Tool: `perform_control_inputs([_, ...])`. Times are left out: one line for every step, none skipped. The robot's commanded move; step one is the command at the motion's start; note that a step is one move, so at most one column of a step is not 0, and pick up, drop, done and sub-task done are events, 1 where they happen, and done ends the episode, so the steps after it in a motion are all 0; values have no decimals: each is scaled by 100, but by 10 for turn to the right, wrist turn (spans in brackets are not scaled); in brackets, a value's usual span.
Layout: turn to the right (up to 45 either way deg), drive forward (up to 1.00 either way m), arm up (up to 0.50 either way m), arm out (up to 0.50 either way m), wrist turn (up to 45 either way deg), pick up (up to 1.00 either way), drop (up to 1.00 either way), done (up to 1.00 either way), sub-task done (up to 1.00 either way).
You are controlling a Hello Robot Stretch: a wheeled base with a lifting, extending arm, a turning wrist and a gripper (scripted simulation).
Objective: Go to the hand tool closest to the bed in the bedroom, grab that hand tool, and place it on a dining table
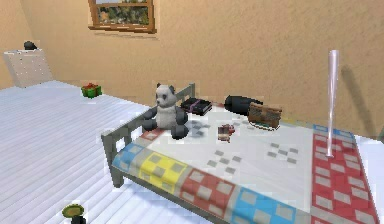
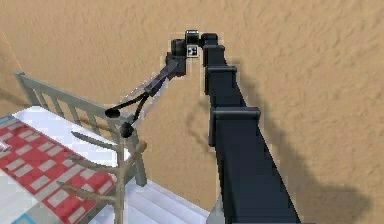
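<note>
Fingers (image 2: 150, 88) by bed frame (image 2: 70, 105), whether holding anything unclear; small reddish blob (image 1: 228, 130) on quilt (image 1: 255, 165).

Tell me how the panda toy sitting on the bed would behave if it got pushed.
The panda toy looks plush, so it is probably soft and light for its size. It sits upright on the bed with a big head, so a push would likely tip it rather than slide it. It seems unlikely to break.

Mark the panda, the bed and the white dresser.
panda (image 1: 168, 112): forward view, on its body.
bed (image 1: 255, 152): forward view, on a bare white patch of the quilt.
dresser (image 1: 24, 68): forward view, on its front.
</note>
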Motion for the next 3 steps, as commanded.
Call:
perform_control_inputs([0,0,0,-44,0,0,0,0,0])
perform_control_inputs([-450,0,0,0,0,0,0,0,0])
perform_control_inputs([-450,0,0,0,0,0,0,0,0])
